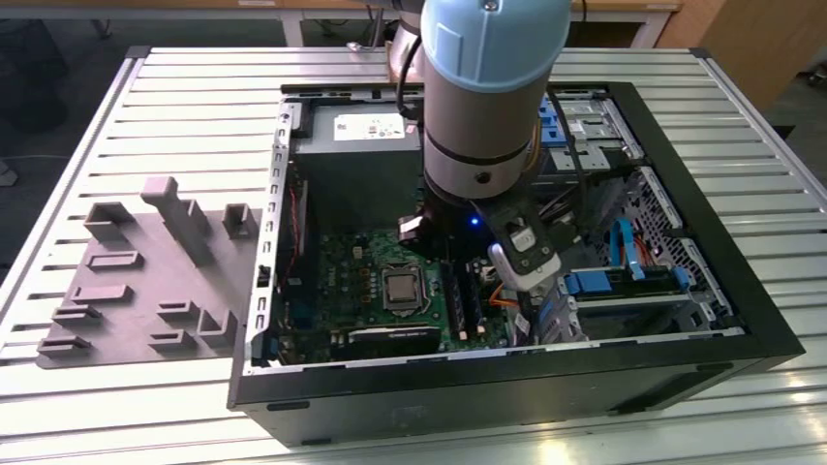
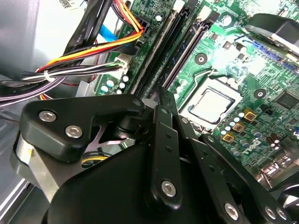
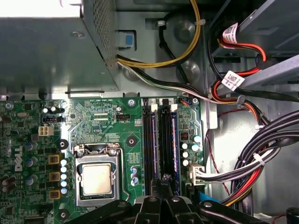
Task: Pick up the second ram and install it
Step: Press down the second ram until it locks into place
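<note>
**Gripper down on the memory slots inside the open case**

Farthest from the gripper (image 3: 166,179), toward the exterior view's left, a light grey moulded tray (image 1: 130,291) with blocky raised shapes lies on the ribbed metal table (image 1: 77,116). Nearer stands the black computer case (image 1: 517,387), its side open. The arm reaches down into it.

In the first wrist view, a plain grey sheet-metal box (image 3: 46,51) with a perforated side lies well beyond the gripper. The glossy green motherboard (image 3: 100,116) spreads beneath it, dotted with small round capacitors. The processor (image 3: 96,179) — a dull silver square in a metal frame — sits beside the gripper, apart from it. The long black plastic slot rails (image 3: 150,144) run straight out from the fingertips.

The gripper is matt black, built of bolted link plates. Its fingers (image 2: 163,121) are drawn together into a narrow wedge, with no gap showing in either wrist view. The tips rest about midway along the rails.

The second ram (image 3: 166,140) appears as a thin, flat dark strip standing on edge among the rails, directly below and ahead of the fingertips. I cannot tell whether it is fully seated or whether the fingers pinch it.

On the gripper's other side hang bundled cables (image 3: 261,158) — black, red, yellow, orange and white, and smooth-sheathed.
</note>
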{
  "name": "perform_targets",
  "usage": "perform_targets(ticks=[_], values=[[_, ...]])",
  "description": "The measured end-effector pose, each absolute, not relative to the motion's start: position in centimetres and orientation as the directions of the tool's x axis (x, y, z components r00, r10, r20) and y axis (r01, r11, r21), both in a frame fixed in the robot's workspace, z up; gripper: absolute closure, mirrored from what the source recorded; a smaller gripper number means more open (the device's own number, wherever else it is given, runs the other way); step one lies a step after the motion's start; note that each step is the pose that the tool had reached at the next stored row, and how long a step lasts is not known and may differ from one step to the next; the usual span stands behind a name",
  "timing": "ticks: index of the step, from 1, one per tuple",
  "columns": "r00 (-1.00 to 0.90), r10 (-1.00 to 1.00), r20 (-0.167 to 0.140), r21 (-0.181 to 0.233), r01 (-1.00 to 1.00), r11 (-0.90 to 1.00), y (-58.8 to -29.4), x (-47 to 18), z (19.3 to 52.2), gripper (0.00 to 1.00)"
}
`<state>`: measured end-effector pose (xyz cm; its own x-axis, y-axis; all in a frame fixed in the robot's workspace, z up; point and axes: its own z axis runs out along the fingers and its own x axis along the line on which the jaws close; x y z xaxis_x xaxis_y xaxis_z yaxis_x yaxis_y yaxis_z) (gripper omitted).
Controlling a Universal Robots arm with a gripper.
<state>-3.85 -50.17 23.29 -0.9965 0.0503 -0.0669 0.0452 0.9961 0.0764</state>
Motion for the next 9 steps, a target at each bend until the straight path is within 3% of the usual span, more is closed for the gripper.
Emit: perform_targets(ticks=[9], values=[[-0.996,0.050,-0.067,0.076,0.045,0.996,-50.53,-3.84,23.28,0.89]])
